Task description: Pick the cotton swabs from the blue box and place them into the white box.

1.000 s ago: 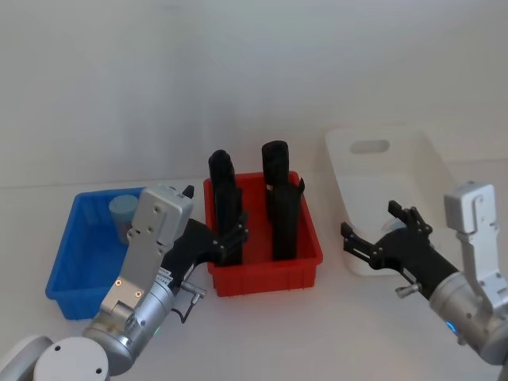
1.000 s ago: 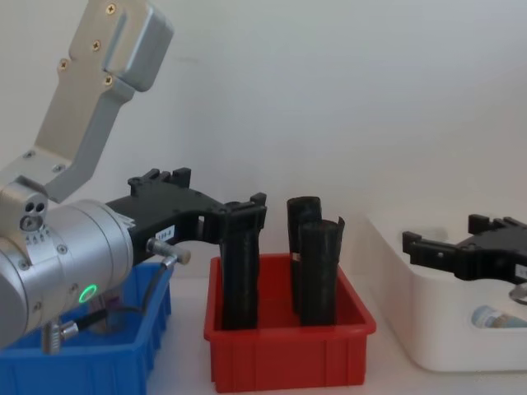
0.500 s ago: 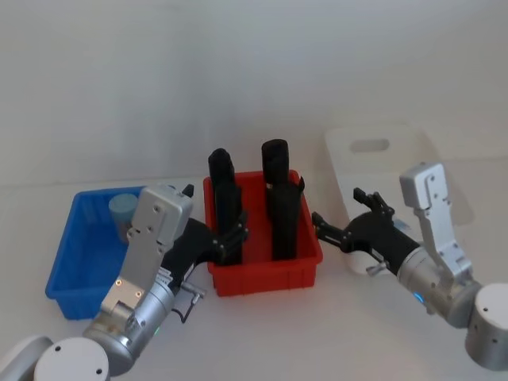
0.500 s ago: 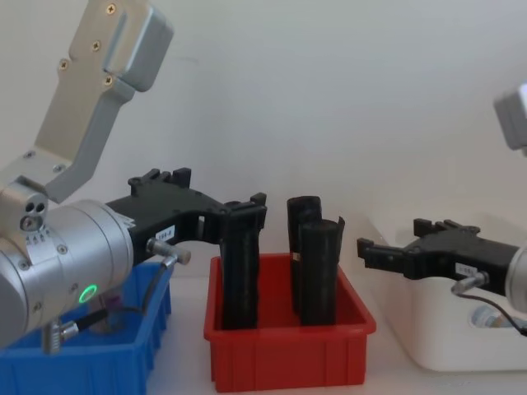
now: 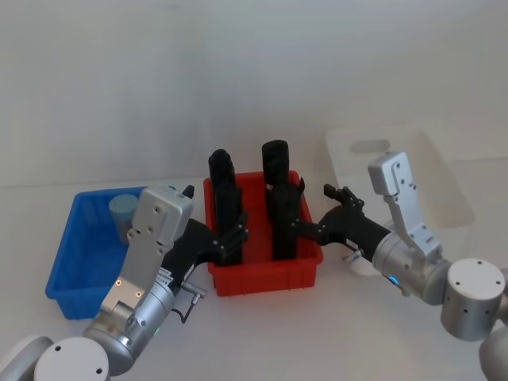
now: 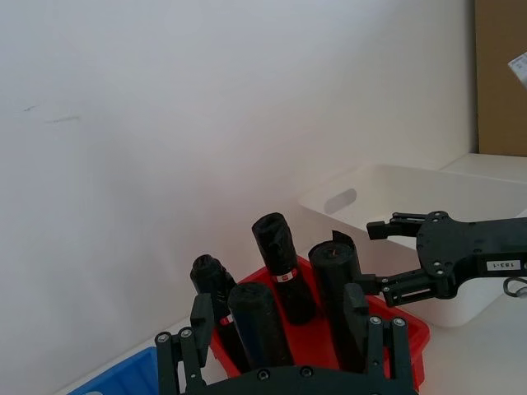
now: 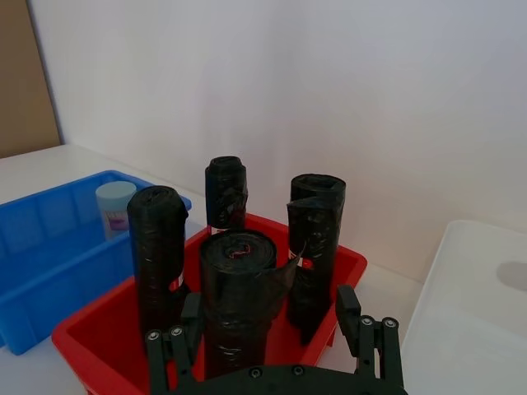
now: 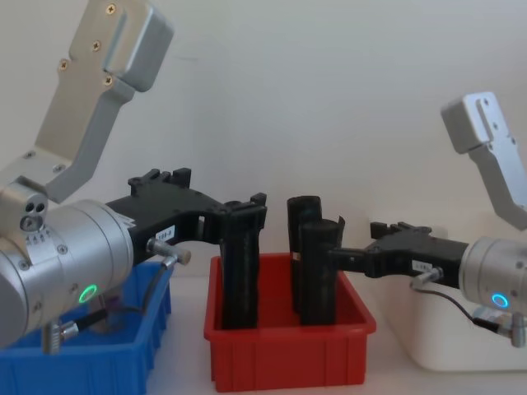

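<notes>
Head view: one cotton swabs (image 5: pixel 122 209) jar, pale-lidded and cylindrical, stands upper left inside the glossy blue box (image 5: pixel 67 278). Both black pincers, left pincer (image 5: pixel 232 236) and right pincer (image 5: pixel 305 226), spread open flanking matte rolled tubes (image 5: pixel 283 214) in the red bin (image 5: pixel 266 275); rounded white box (image 5: pixel 444 186) sits right.

Right end effector (image 5: pixel 305 228) is travelling leftward in the head view, leaving the white box (image 5: pixel 444 178) at right of frame and now reaching over the red bin (image 5: pixel 266 271), open fingers beside a black roll (image 5: pixel 283 218).
</notes>
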### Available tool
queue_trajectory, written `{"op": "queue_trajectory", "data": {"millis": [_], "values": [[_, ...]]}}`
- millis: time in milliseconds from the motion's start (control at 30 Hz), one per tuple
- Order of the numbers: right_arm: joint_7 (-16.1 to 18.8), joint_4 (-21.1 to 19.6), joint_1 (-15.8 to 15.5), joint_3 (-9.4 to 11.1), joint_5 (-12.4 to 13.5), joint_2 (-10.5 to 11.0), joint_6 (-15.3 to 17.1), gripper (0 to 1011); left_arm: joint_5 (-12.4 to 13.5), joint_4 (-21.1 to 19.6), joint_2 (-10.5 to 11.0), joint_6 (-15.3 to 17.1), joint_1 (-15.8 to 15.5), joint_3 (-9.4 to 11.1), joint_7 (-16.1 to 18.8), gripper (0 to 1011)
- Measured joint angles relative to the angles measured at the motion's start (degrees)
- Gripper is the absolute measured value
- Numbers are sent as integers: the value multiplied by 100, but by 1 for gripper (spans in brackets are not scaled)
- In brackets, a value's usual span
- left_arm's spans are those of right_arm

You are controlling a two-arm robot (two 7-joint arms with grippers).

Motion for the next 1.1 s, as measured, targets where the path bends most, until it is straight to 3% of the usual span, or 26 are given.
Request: {"op": "queue_trajectory", "data": {"millis": [733,1100], "values": [[803,1751,1136,-99,76,-399,-276,999,0,0,0,0,0,0,0,1004],[937,2522,1571,-143,36,-549,-471,759,0,0,0,0,0,0,0,1004]]}}
